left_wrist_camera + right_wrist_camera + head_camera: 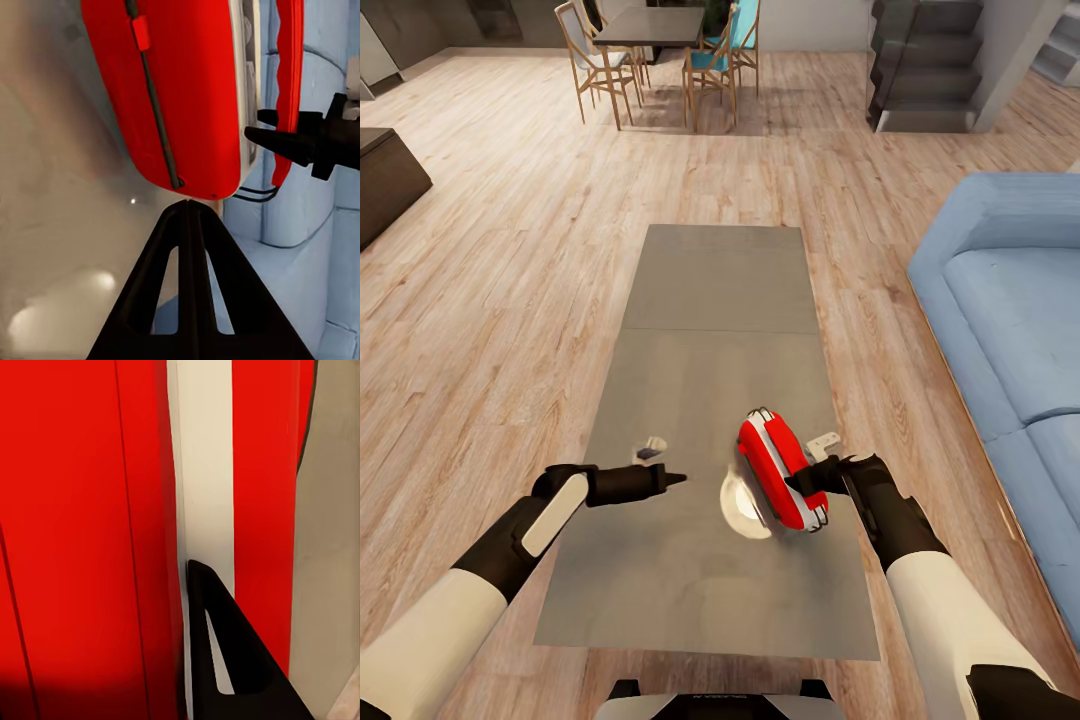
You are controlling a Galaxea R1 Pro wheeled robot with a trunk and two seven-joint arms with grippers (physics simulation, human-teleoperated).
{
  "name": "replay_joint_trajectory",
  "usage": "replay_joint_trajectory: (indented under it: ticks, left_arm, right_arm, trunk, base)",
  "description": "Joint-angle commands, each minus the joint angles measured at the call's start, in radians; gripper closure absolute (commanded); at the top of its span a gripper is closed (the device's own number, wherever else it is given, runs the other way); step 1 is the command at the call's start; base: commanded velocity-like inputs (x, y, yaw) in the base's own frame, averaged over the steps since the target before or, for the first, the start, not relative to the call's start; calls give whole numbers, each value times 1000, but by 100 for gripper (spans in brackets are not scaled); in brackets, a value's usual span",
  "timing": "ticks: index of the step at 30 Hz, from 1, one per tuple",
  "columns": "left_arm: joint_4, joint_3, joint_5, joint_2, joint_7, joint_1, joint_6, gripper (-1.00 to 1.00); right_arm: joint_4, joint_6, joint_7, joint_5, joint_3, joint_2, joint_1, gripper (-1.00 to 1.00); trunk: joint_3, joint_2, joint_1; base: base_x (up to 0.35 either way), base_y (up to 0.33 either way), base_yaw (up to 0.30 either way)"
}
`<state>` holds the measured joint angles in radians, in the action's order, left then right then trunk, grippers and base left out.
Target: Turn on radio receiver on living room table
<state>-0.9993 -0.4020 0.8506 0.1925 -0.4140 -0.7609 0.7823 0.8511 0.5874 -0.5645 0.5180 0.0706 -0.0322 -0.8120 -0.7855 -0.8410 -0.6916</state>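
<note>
Touching right pincer (800, 484): radio receiver (780, 468)

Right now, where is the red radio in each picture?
Head view: the radio sits on the near part of the table, right of centre, at the right fingers.
Left wrist view: the radio is the big red body beyond the closed fingers.
Right wrist view: its red side and white band are very close.
Shared landmark: the white band.
</note>
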Motion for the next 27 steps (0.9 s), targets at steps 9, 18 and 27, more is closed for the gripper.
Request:
replay_joint_trajectory:
  ticks: [9,18,27]
  left_arm:
    - [2,0,-1,0,-1,0,0,100]
    - [3,0,-1,-2,-2,0,-1,100]
    - [4,0,-1,-4,-2,0,-1,100]
  right_arm:
    - [-2,-3,8,-4,0,-1,0,100]
    - [-3,-3,8,-3,0,-2,0,-100]
    - [-3,-4,8,-3,0,-2,0,-100]
  trunk:
    - [0,0,0]
    - [0,0,0]
    - [0,0,0]
  base:
    - [0,0,0]
    - [0,0,0]
    - [0,0,0]
